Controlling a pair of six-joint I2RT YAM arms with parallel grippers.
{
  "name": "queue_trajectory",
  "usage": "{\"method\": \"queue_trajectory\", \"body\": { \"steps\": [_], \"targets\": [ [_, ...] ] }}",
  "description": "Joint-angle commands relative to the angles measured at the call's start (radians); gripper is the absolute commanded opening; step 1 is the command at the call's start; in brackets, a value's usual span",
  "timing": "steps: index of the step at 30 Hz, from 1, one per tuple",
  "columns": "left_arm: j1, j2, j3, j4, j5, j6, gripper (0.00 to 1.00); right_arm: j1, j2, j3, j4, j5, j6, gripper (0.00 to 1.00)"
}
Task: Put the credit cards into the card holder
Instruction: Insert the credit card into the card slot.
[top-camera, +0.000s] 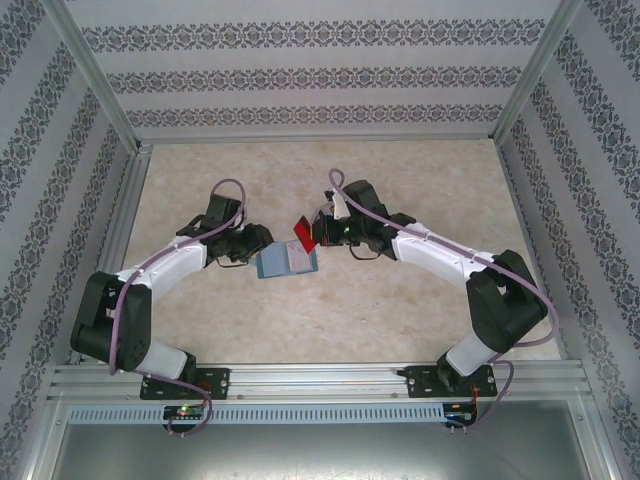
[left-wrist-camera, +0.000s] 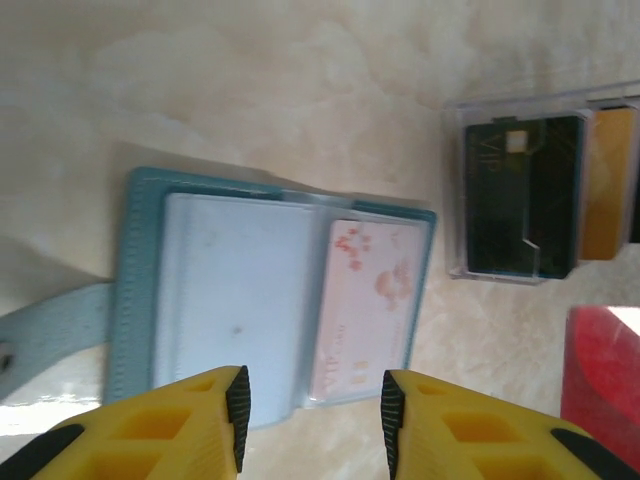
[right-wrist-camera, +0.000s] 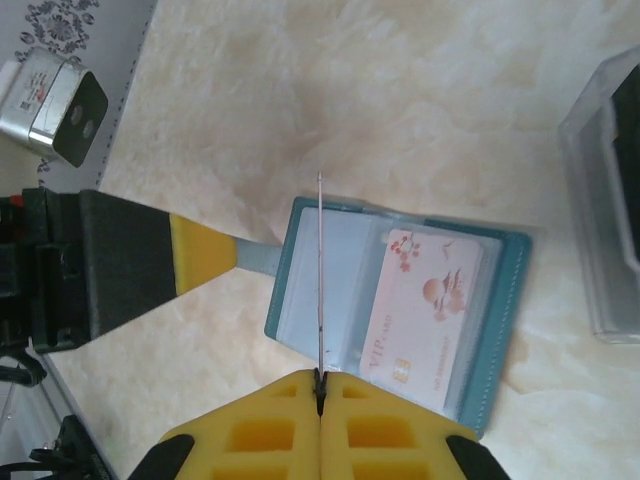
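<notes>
A: What is the card holder (top-camera: 287, 262) lying on?

B: A pale, marbled table (top-camera: 400, 310), boxed in by patterned walls (top-camera: 300, 75) on three sides of the holder, with a metal rail (top-camera: 320, 375) along the near edge. The holder lies open and flat around the middle.

A: Anything in it?

B: A pink card (right-wrist-camera: 425, 300) sits in one sleeve. The sleeve beside it looks bare. The strap tab (left-wrist-camera: 50, 335) sticks out from the opposite edge.

A: And the fingers?

B: The left gripper (left-wrist-camera: 312, 420) is part open, its jaws at the holder's edge, with nothing between them. The strap runs up to one finger, but I cannot tell whether they touch. The right gripper (right-wrist-camera: 320, 385) is pinched tight on a red card (top-camera: 302, 233), held on edge over the holder.

A: What crowds the holder?

B: A clear tray (left-wrist-camera: 455, 190) stands near the holder's pink-card side, apart from it, with a dark card (left-wrist-camera: 520, 195) and an orange card (left-wrist-camera: 608, 185) inside. The arms close in from both flanks.

A: Free space?

B: Bare table lies beyond the holder toward the back wall, and between it and the rail.
</notes>
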Motion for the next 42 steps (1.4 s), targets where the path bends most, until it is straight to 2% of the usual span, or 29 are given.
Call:
{"method": "queue_trajectory", "body": {
  "steps": [1, 10, 21, 34, 42],
  "targets": [
    [0.023, -0.008, -0.035, 0.004, -0.013, -0.022, 0.42, 0.008, -0.001, -0.049, 0.172, -0.040, 0.107, 0.08],
    [0.043, 0.001, -0.088, 0.042, -0.005, -0.002, 0.39, 0.027, 0.078, -0.120, 0.333, -0.068, 0.234, 0.08],
    [0.053, 0.023, -0.101, 0.055, -0.010, 0.012, 0.38, 0.066, 0.145, -0.118, 0.357, -0.050, 0.240, 0.07],
    [0.056, 0.119, -0.067, 0.062, 0.004, 0.031, 0.34, 0.061, 0.198, -0.149, 0.375, -0.028, 0.246, 0.07],
    [0.056, 0.121, -0.072, 0.057, -0.006, 0.032, 0.33, 0.056, 0.232, -0.154, 0.394, -0.017, 0.245, 0.07]
  ]
}}
